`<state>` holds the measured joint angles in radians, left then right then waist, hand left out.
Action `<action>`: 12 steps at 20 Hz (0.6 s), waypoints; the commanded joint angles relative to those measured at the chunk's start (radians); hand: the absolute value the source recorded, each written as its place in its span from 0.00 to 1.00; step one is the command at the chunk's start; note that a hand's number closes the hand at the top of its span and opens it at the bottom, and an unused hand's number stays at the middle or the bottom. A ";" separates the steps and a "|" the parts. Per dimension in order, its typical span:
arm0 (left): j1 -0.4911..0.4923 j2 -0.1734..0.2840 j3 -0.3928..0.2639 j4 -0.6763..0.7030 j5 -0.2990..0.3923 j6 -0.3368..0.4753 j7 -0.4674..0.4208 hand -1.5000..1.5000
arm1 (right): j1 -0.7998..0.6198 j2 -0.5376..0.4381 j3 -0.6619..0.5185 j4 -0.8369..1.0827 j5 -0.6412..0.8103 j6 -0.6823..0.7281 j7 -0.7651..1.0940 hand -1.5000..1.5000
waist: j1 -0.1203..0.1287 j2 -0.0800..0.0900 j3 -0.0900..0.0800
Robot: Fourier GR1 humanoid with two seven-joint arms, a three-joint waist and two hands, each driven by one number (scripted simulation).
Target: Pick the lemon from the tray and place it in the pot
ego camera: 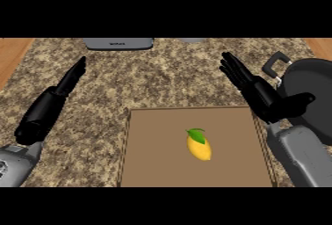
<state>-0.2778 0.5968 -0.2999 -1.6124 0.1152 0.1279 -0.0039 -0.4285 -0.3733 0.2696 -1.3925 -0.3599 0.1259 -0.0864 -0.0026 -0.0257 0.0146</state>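
Note:
A yellow lemon (200, 147) with a green leaf lies near the middle of a brown tray (149, 154) at the lower centre of the head view. A dark pot (311, 94) with a handle stands at the right edge, partly cut off. My right hand (259, 90) is open, fingers straight and pointing away, between the tray's far right corner and the pot, above and to the right of the lemon. My left hand (55, 99) is open at the left, fingers straight, well apart from the tray.
A grey appliance (118, 43) sits at the far edge of the speckled stone counter (162, 74). Wooden floor shows beyond the counter at both upper corners.

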 commanded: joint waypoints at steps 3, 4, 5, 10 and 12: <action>0.094 -0.108 0.064 0.019 0.035 0.125 -0.033 0.50 | 0.001 -0.084 -0.128 -0.180 -0.015 0.075 -0.248 1.00 | -0.011 0.013 -0.014; 0.134 -0.157 0.064 0.013 0.055 0.165 -0.036 0.50 | -0.010 -0.104 -0.160 -0.211 -0.025 0.106 -0.313 1.00 | -0.009 0.007 -0.014; 0.144 -0.195 0.078 0.031 0.077 0.193 -0.030 0.50 | -0.015 -0.114 -0.192 -0.242 -0.021 0.115 -0.388 1.00 | -0.021 0.008 -0.013; 0.263 -0.296 0.091 0.028 0.138 0.216 -0.131 0.50 | 0.211 -0.101 -0.264 -0.171 0.236 -0.201 -0.496 0.00 | -0.022 0.021 -0.015; 0.244 -0.321 0.068 0.043 0.120 0.217 -0.133 0.50 | 0.314 -0.045 -0.222 -0.246 0.232 -0.152 -0.663 0.00 | -0.021 0.023 -0.014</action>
<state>-0.0744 0.3404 -0.2236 -1.5869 0.2225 0.3303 -0.0847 -0.2661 -0.4776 0.0386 -1.5744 -0.1856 0.0097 -0.5421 -0.0281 -0.0089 0.0003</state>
